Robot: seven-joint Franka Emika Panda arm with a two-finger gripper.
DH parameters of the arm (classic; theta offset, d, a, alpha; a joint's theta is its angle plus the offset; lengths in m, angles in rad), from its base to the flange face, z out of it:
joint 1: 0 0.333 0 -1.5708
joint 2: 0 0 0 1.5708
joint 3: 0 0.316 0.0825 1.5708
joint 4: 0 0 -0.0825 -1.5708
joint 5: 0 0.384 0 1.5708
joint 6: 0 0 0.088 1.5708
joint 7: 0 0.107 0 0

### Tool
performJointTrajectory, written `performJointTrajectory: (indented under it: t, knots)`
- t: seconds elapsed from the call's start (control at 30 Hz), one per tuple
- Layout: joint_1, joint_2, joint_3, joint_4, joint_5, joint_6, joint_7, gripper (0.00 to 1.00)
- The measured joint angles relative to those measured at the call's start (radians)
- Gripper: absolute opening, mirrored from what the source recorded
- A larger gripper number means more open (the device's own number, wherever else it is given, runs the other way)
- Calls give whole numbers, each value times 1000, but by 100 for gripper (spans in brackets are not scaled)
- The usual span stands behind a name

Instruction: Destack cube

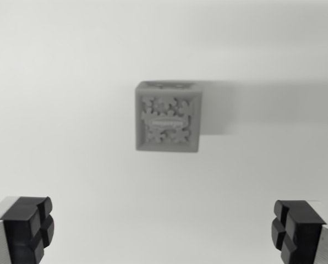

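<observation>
Grey cube with gear-patterned face; black pincer fingertips; white surface

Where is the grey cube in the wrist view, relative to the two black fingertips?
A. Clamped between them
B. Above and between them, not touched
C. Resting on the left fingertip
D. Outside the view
B: the grey cube sits clear of the open gripper, whose fingertips stay at the bottom corners.
</observation>
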Motion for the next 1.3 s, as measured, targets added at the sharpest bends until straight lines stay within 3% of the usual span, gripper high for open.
performJointTrajectory:
  t: [0.67, 1.3]
  knots:
    - [-1, -151, 0, 68, -12, -218, 10, 100]
    - [-1, -209, 0, 128, -15, -338, 12, 100]
